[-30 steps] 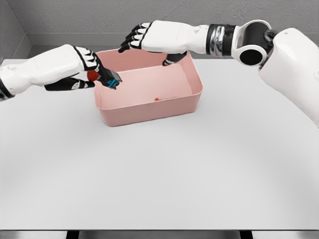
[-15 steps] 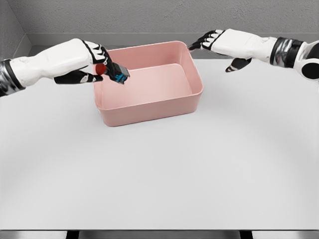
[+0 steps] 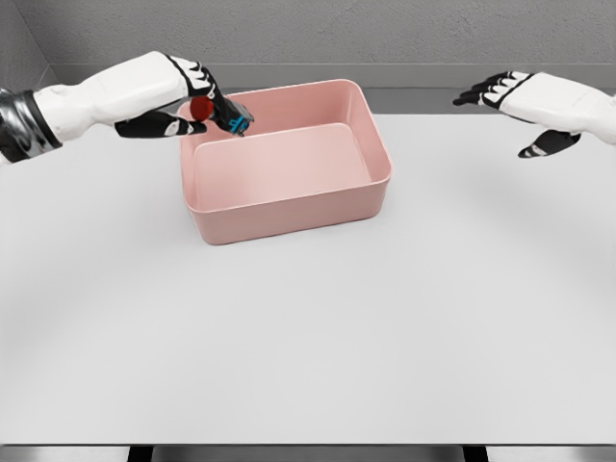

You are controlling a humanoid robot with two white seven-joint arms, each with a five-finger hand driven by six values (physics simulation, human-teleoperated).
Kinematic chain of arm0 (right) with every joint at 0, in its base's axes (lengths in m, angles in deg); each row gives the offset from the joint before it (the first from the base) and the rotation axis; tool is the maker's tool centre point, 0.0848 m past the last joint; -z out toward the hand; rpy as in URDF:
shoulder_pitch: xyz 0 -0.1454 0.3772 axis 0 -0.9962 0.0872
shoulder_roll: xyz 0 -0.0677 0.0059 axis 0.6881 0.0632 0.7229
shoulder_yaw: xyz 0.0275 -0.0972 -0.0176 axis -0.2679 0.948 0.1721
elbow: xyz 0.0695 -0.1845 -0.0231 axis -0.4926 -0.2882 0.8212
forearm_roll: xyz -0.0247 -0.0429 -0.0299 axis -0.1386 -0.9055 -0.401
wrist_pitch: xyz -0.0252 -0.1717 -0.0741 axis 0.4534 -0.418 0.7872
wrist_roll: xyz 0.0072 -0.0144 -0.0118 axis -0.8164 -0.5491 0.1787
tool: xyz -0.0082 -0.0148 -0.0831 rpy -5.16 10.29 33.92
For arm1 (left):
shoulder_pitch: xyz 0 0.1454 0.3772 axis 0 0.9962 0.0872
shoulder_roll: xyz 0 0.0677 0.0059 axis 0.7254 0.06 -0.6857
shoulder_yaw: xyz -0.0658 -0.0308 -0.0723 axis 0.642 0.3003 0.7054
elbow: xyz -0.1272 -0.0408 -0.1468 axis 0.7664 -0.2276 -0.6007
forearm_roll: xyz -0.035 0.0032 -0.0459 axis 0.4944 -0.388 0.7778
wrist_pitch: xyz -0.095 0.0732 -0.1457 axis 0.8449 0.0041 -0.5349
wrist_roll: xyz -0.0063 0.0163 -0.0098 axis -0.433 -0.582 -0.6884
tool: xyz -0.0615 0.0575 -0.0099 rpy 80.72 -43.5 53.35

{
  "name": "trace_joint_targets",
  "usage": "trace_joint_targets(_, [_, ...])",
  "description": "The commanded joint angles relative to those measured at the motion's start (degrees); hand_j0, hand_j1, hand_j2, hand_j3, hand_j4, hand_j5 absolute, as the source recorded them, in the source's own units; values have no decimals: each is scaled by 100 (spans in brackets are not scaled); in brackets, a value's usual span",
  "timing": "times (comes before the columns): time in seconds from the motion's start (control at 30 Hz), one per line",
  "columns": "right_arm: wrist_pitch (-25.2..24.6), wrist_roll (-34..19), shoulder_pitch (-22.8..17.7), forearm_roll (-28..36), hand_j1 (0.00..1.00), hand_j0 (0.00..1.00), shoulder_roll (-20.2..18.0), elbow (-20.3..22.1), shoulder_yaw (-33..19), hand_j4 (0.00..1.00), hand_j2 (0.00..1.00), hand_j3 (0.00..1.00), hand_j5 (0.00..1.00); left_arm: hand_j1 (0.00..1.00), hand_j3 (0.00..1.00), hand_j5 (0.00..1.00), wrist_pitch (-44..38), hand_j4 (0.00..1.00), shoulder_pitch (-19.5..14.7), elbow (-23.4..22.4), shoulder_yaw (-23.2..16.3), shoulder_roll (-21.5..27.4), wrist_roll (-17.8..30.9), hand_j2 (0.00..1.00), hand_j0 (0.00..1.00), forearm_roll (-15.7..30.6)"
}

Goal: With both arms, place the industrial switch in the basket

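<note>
In the head view, a pale grey bench fills most of the frame, with a grey wall behind its far edge. A pink rectangular basket sits on the bench toward the far edge, a little left of the middle, its open inside showing bare pink floor. The left hand comes in from the left edge on a white arm and is held above the basket's far left corner, its black-tipped fingers clamped around the industrial switch, a small dark body with a red round knob and a blue part on its end. The switch is off the bench, hanging over the basket's left rim near that far corner, tilted with its dark end pointing down into the basket. The right hand shows near the far right corner of the bench, raised above the surface, well apart from the basket, fingers spread and holding nothing
</note>
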Motion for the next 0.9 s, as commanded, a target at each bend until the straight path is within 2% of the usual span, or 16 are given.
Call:
trace_joint_targets(0.0, [-10,14,0,46,100,100,-155,107,-18,100,100,100,100,50,50,50,-15,50,-9,-89,-34,-171,65,50,50,37])
trace_joint_targets(0.07, [-10,14,-105,265,100,100,-357,116,-18,100,100,100,100,50,50,50,-15,50,-26,-98,-34,-215,65,50,50,-42])
trace_joint_targets(0.1, [-10,14,-211,301,100,100,-419,116,-18,100,100,100,100,55,55,55,-15,55,-53,-98,-34,-285,65,55,55,-69])
trace_joint_targets(0.2, [-10,14,-483,301,100,100,-436,116,-18,100,100,100,100,94,94,94,-15,94,-53,-80,-34,-356,56,94,94,-69])
trace_joint_targets(0.23, [-10,14,-501,301,100,100,-463,125,-18,100,100,100,100,100,100,100,-15,100,-62,-71,-34,-364,38,100,100,-60])
trace_joint_targets(0.33, [-10,23,-764,301,100,100,-674,617,-27,100,100,100,100,100,100,100,-15,100,-70,-80,-34,-417,38,100,100,-51])
trace_joint_targets(0.57, [-10,199,-879,380,100,100,-841,652,-36,100,100,100,100,100,100,100,-15,100,-106,-28,-8,-417,30,100,100,2])
trace_joint_targets(0.7, [-10,199,-914,380,100,100,-841,643,-27,100,100,100,100,100,100,100,-15,100,131,-54,19,496,30,100,100,450])
trace_joint_targets(0.8, [-10,199,-923,380,100,100,-841,652,-36,100,100,100,100,100,100,100,-15,100,492,-89,36,1165,30,100,100,863])
trace_joint_targets(0.87, [-10,199,-923,380,100,100,-814,643,-36,100,100,100,100,100,100,100,-15,100,764,-54,36,1490,38,100,100,854])
